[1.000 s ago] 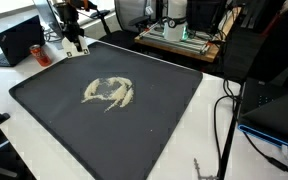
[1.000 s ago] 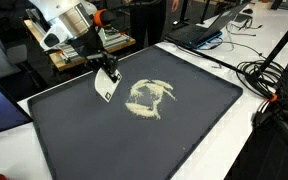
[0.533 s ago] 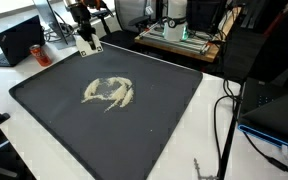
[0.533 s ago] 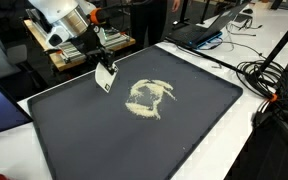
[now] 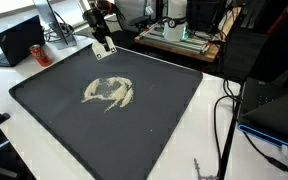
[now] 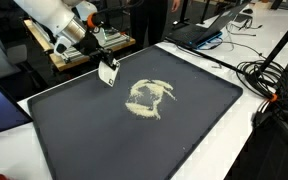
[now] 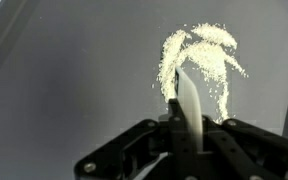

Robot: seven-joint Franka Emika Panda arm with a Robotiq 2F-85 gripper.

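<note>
A white scraper [image 6: 110,74] is gripped in the clenched tool [image 6: 106,65] and held just over the back edge of the black mat [image 6: 94,135]. To the right, apart from it, a pale grain pile [image 6: 149,97] is spread mid-mat.

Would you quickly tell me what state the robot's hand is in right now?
Hand: closed, holding a flat white card edge-on between its fingers.
</note>
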